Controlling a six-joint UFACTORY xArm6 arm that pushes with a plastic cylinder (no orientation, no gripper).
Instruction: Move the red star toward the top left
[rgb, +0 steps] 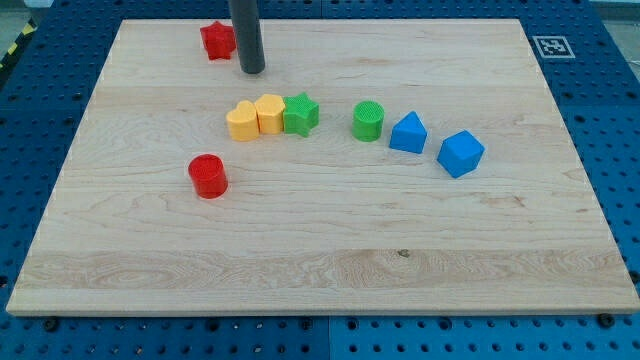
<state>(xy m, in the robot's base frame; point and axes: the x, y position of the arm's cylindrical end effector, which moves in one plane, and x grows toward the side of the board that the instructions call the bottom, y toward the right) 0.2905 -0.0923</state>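
The red star (217, 40) lies near the board's top edge, left of the middle. My tip (252, 70) rests on the board just to the right of the star and a little below it, apart from it by a small gap. The dark rod rises straight up out of the view's top.
A row across the middle: yellow heart-like block (241, 121), yellow block (269, 113), green star (300, 114), green cylinder (368, 121), blue triangular block (407, 133), blue cube-like block (460, 153). A red cylinder (208, 176) sits lower left. The wooden board (320, 270) lies on a blue pegboard table.
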